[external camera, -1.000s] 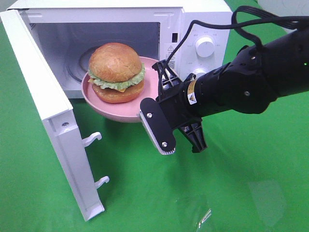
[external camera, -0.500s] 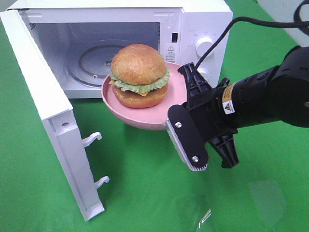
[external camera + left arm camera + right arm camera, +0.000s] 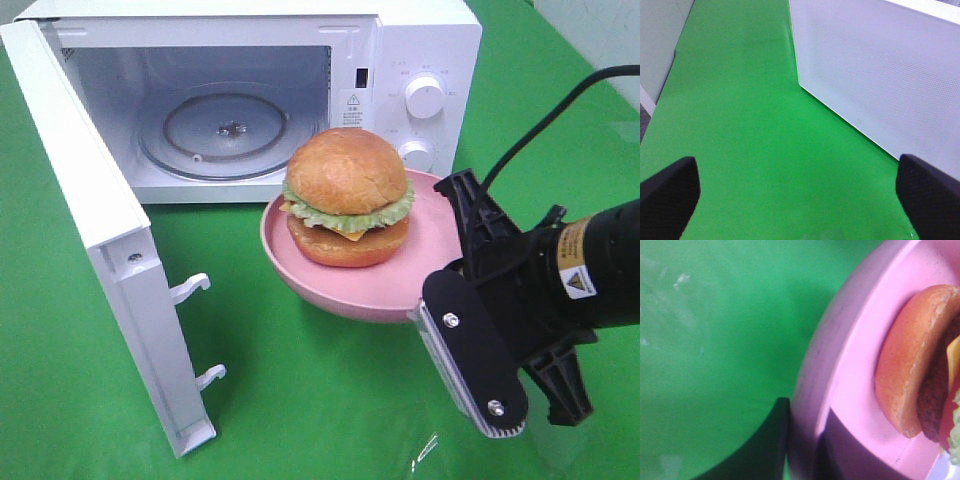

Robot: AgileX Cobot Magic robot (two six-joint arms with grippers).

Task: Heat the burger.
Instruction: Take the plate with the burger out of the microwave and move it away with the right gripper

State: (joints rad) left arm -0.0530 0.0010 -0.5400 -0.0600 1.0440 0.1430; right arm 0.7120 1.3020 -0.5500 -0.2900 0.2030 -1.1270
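The burger (image 3: 347, 198), with a golden-brown bun, lettuce frill and cheese, sits on a pink plate (image 3: 300, 262). My right gripper (image 3: 437, 272) is shut on the plate's right rim and holds it in the air in front of the open microwave (image 3: 420, 45), to the right of its opening. The right wrist view shows the burger (image 3: 907, 365), the plate rim (image 3: 840, 340) and a dark finger (image 3: 771, 442) outside the rim. My left gripper (image 3: 800, 200) is open and empty over the green cloth, and is out of the exterior high view.
The microwave door (image 3: 95, 215) stands wide open at the left; it also shows in the left wrist view (image 3: 875, 75). The glass turntable (image 3: 225, 130) inside is bare. Two knobs (image 3: 425, 97) are on the right panel. Green cloth (image 3: 300, 400) covers the table.
My right gripper has carried the plate with the burger from the microwave's mouth to the right and toward the front, away from the cavity. The turntable is now mostly visible.
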